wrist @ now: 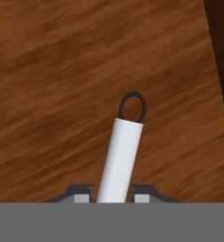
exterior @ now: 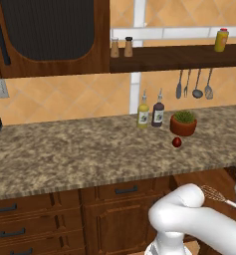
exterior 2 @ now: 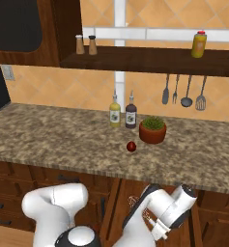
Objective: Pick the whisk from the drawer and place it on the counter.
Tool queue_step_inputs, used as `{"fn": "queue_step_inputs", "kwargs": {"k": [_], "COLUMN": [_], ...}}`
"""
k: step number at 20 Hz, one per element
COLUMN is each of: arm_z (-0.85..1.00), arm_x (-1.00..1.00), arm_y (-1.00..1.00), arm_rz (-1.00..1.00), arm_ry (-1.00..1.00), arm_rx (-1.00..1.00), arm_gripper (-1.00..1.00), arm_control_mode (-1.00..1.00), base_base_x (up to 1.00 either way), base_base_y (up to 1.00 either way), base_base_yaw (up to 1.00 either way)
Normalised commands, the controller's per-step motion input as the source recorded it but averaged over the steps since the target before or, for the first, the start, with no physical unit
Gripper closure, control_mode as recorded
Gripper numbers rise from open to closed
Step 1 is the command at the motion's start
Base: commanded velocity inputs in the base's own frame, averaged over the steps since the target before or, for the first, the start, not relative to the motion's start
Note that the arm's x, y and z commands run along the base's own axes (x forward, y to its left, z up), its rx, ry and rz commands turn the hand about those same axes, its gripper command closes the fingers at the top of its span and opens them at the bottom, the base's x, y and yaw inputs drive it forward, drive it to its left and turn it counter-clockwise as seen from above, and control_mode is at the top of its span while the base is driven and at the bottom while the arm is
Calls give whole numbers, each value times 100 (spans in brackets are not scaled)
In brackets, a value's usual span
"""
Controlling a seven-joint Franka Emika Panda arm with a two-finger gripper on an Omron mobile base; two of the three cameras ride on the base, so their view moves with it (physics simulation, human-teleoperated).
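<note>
The whisk [wrist: 121,158] is seen clamped between the two fingertips of the tool [wrist: 114,194], which are closed on the pale handle, with the small dark hanging ring at the far end of the handle. Under it the wooden floor of the drawer [wrist: 61,71] is seen, so the whisk is judged to be just lifted and held over the drawer, below the front edge of the bench [exterior: 79,149]. In the left base view the thin wire loops [exterior: 212,193] are seen beside the white arm. For this step, the lift should be made straight up until the thick front edge is cleared, and only then the whisk should be carried over the bench. Because the handle is slim and smooth, it may slip or swing, so a slow move is advised.
</note>
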Motion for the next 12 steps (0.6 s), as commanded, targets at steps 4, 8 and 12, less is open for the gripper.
{"fn": "queue_step_inputs", "kwargs": {"k": [4, 8, 12], "arm_z": [100, 100, 100], "arm_x": [-1, -11, -1], "arm_y": [0, -4, 21], "arm_rz": [-19, -18, -2], "arm_ry": [-20, -5, -12], "arm_rx": [0, 0, 0], "arm_gripper": [100, 100, 100], "arm_control_mode": [-100, -100, -100], "base_base_x": [0, 0, 0], "base_base_y": [0, 0, 0], "base_base_yaw": [0, 0, 0]}}
